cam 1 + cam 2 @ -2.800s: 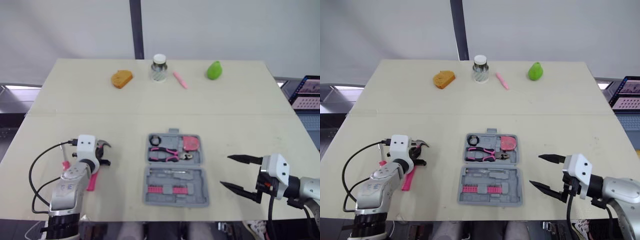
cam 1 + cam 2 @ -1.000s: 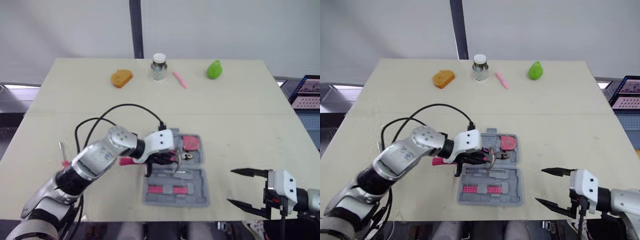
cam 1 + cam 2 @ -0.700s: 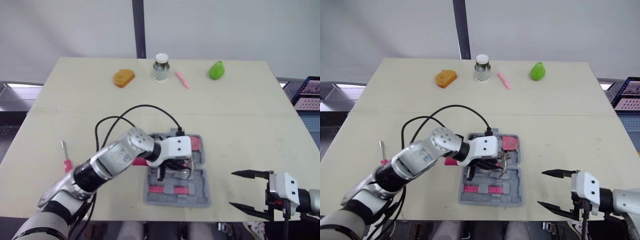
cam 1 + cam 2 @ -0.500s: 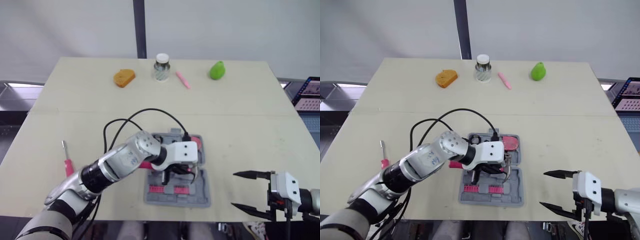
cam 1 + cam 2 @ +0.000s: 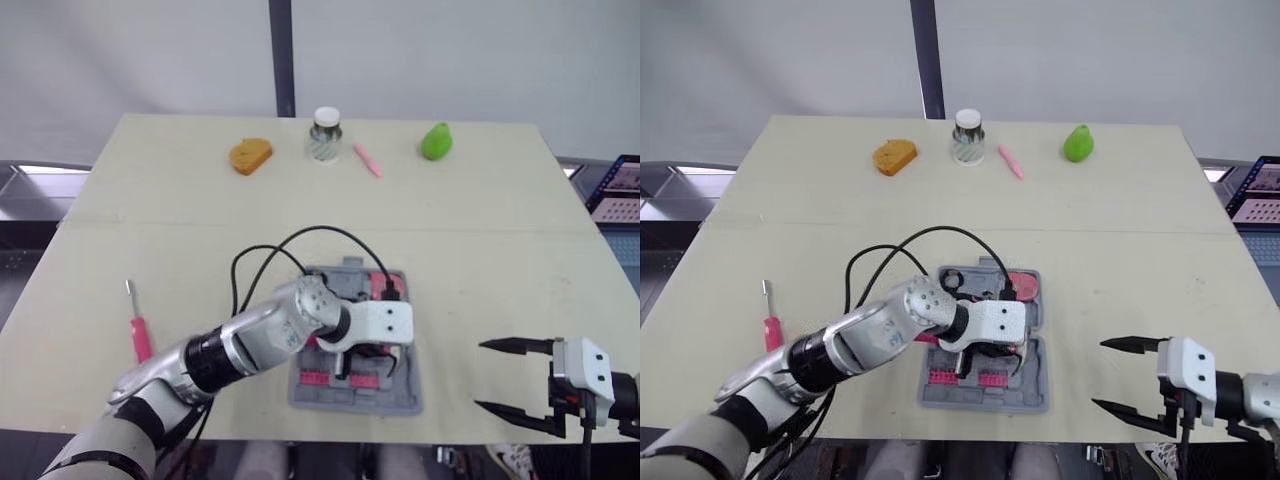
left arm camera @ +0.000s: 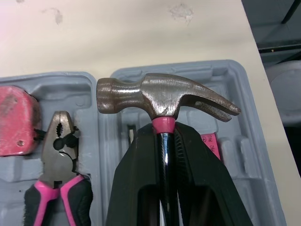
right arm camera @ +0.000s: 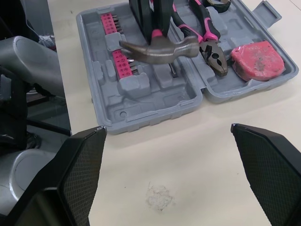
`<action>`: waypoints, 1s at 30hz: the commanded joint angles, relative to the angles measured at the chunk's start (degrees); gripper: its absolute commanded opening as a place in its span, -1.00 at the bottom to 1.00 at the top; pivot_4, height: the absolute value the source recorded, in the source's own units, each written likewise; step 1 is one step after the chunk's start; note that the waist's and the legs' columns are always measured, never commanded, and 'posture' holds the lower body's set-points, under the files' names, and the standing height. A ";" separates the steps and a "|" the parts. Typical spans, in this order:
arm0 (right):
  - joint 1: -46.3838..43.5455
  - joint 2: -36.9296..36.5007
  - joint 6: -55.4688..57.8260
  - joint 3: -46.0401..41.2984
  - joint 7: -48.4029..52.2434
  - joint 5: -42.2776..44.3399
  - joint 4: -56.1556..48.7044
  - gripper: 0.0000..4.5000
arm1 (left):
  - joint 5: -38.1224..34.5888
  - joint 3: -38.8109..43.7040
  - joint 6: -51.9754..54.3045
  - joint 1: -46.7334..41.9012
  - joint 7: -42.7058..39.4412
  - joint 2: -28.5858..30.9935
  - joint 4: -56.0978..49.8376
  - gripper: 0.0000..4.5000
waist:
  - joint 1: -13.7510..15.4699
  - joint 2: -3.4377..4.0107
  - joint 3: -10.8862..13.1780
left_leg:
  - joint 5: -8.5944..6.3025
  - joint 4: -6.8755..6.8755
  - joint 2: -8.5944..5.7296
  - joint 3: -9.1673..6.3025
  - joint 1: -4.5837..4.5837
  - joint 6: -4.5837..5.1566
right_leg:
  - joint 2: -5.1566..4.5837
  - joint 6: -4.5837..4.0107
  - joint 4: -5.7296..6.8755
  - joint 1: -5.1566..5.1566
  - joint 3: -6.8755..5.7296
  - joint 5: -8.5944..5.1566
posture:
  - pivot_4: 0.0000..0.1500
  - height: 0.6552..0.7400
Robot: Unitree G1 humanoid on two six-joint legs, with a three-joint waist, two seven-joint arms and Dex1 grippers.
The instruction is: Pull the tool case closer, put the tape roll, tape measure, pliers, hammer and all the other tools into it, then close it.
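My left tool (image 6: 164, 135) clamps the hammer (image 6: 160, 96) over the tool case (image 5: 350, 405), frame centre, handle lying left-right; right tool (image 5: 480, 376) gapes wide, lower right

We see the tool case (image 7: 150, 115) on the bench (image 5: 480, 230), pliers (image 7: 207, 40) and tape measure (image 7: 256, 59) in its far half, hammer (image 6: 164, 96) over its near half, screwdriver (image 5: 140, 335) lying left.

No lettering, label or number here is legible
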 commanded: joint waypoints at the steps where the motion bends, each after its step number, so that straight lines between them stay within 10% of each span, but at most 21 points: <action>1: -0.12 -0.50 -0.53 -1.45 -0.13 0.08 -1.11 1.00 | 0.68 -0.32 1.12 -1.28 1.02 -2.42 -0.03 -0.98 | 0.01 0.00 0.00 | 0.00 0.02 0.00 0.00 -0.01 0.00 | 0.00 0.00 0.00 0.00 0.00 0.00 | 1.00 -0.06; 30: 2.27 0.19 -0.11 -3.10 -2.69 -1.10 -3.39 1.00 | 2.03 -4.93 3.16 -2.27 4.42 -9.01 8.56 -0.98 | 0.00 0.02 -0.01 | -0.02 0.07 -0.01 -0.03 -0.03 0.03 | -0.04 0.00 0.04 0.01 -0.02 0.00 | 1.00 -0.06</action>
